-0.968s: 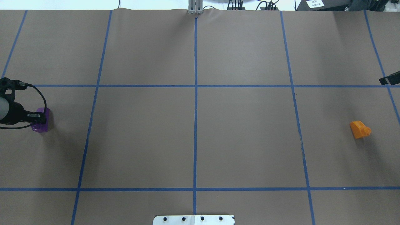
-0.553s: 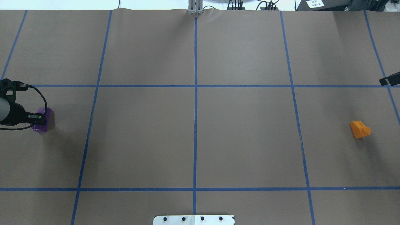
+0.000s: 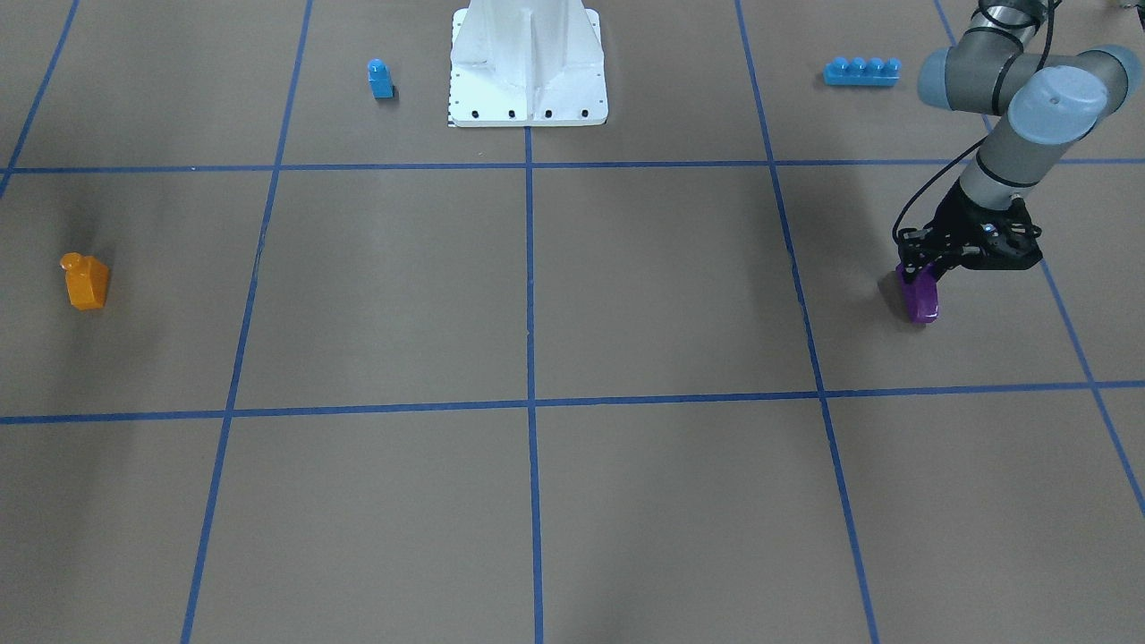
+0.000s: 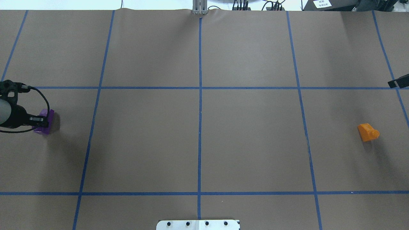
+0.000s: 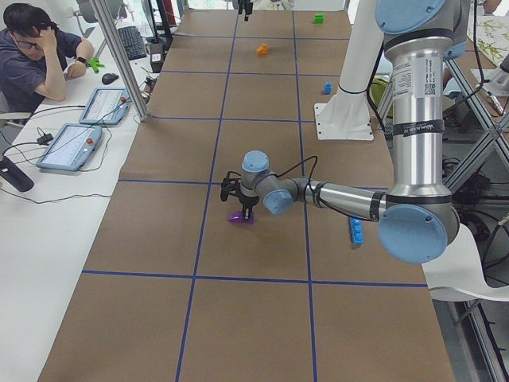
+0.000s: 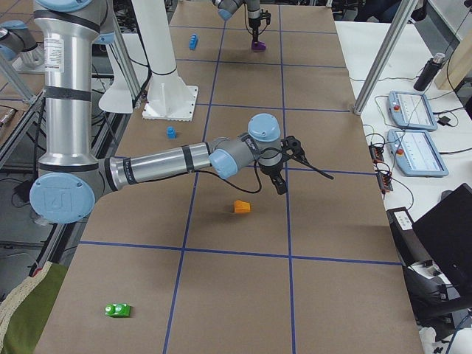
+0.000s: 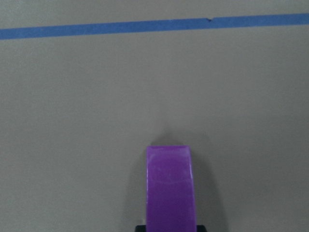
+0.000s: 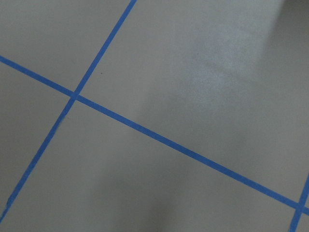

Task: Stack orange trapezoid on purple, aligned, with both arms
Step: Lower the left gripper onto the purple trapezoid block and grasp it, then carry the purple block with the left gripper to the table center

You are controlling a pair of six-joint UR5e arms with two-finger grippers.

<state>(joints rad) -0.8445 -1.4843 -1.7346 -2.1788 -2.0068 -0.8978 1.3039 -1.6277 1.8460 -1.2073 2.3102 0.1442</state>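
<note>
Left hand (image 3: 924, 273) grips the purple block (image 3: 921, 302) at the overhead view's left edge. Since a second ago the block has shifted slightly, but lifting has not yet begun. At lower right, the orange block (image 4: 368, 132) lies untouched on the tabletop (image 4: 249, 140). The right hand is open.

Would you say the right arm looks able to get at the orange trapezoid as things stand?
Probably yes: the right hand hovers just beside the orange trapezoid, and nothing seems to lie between them.
</note>
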